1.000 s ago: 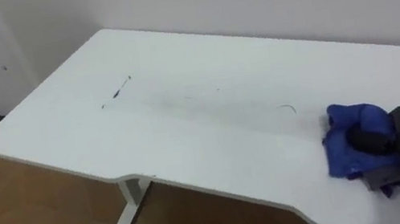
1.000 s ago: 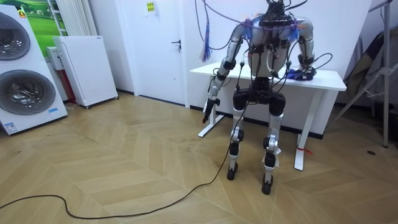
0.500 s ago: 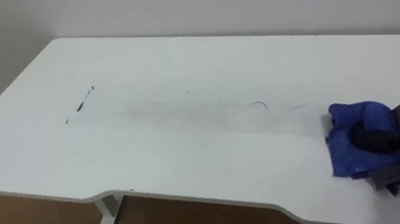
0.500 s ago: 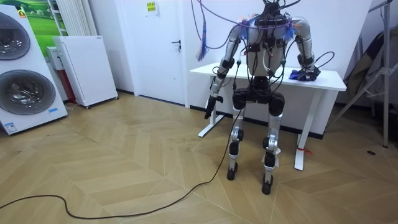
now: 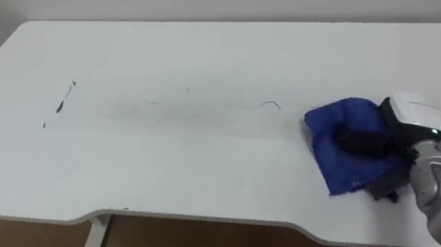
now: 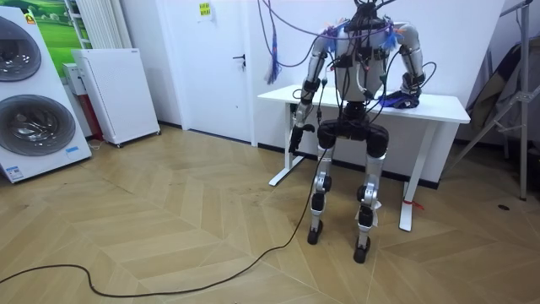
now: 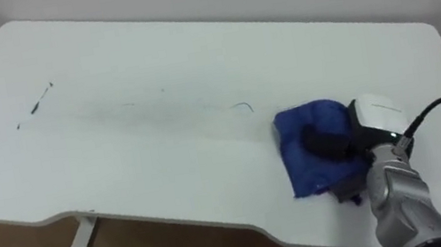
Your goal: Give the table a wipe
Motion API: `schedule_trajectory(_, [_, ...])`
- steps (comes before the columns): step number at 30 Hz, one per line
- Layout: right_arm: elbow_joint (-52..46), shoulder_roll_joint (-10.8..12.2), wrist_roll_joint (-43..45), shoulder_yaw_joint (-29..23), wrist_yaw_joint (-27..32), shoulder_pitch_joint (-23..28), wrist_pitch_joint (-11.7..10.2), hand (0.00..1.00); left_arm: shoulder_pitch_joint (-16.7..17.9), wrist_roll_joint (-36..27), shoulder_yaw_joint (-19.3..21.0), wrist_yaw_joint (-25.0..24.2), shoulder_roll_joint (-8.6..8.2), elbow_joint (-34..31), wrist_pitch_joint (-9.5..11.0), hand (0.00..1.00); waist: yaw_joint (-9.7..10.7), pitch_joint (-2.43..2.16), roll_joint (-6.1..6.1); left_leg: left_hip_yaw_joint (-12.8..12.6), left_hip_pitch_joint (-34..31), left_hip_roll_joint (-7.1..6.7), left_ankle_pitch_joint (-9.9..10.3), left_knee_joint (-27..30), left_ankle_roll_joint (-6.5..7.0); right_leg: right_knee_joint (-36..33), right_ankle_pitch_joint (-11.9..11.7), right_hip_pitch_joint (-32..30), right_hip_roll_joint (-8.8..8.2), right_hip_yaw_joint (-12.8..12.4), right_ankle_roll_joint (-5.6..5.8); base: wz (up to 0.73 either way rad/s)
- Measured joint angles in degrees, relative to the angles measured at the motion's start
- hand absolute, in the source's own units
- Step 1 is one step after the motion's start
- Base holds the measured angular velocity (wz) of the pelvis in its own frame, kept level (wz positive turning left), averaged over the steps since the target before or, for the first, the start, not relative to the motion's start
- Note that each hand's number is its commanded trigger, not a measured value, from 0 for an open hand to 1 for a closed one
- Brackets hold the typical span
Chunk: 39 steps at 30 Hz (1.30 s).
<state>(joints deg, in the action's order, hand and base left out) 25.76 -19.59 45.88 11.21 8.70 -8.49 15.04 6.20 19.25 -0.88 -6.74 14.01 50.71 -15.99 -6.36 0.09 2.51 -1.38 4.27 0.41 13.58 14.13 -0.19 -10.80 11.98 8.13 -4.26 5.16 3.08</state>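
The right hand lies on the counter near its right end, the dark fingers curled down into a bunched blue cloth and holding it against the white top. The cloth wraps round the fingers and spreads to the hand's left and toward the near edge. Just to the left of the hand, past the cloth's edge, is a small curled pen mark. Beyond that a faint grey smear runs away from the hand along the middle of the top. Far to the hand's left, near the other end, sits a short dark stroke. Against half a second ago, hand and cloth have slid to the left. The gap between the cloth and the curled mark is clearly narrower, and in the room view the blue bundle sits further in from the counter's right end. The whole eye view has shifted as well, so the marks' new places in it are the camera's doing. In the room view the robot stands upright at the counter's near side with its back to the camera. Its left hand hangs low beside its hip, well to the left of the working hand and below the level of the top, a little nearer the body than before.
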Motion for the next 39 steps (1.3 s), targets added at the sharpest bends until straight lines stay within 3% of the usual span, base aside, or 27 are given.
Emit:
schedule_trajectory(5, [-3.1,0.2,-0.2,-0.1,-0.2,0.0,-0.2,0.00,-2.4,-1.7,0.1,0.0,-0.76,-1.3,0.7,0.00,0.2,0.01,-0.47,-0.2,-0.6,0.02,0.0,-0.1,0.00,0.0,0.0,-0.8,-0.03,0.0,0.00,0.00])
schedule_trajectory(10, [-4.5,0.2,-0.1,-0.9,-1.3,0.0,-2.4,0.00,-3.2,-1.7,0.2,0.0,-1.42,-1.3,2.7,0.00,1.8,-0.05,-0.65,-0.2,-0.8,0.01,0.0,-0.5,0.00,0.1,0.0,-1.3,-0.04,0.1,0.00,0.00])
schedule_trajectory(21, [-4.8,0.1,-0.8,-1.6,-1.3,-0.2,-3.2,0.00,-3.8,-1.8,0.6,-1.3,-1.26,-1.1,2.8,0.00,2.9,-0.10,-0.62,-0.4,-0.8,0.05,0.0,-0.8,0.00,0.0,0.0,-2.2,-0.04,-0.3,0.00,-0.04])
schedule_trajectory(33, [-8.5,-0.7,-2.6,-10.1,1.4,-1.0,-3.6,0.00,-4.8,-4.0,2.0,-1.4,-1.24,0.7,2.8,0.00,3.9,-0.17,0.02,-0.7,-1.5,0.11,0.0,-0.5,0.00,-0.2,0.0,-3.2,-0.04,-0.4,0.00,-0.01])
schedule_trajectory(39, [-9.4,-3.2,-2.8,-13.9,4.5,-1.0,-5.0,0.00,-5.0,-3.8,4.4,-1.4,-1.14,1.1,3.2,0.00,4.6,-0.16,0.13,-1.8,-1.4,0.23,0.0,-0.7,0.00,-1.0,0.0,-4.2,-0.04,-0.6,0.00,-0.12])
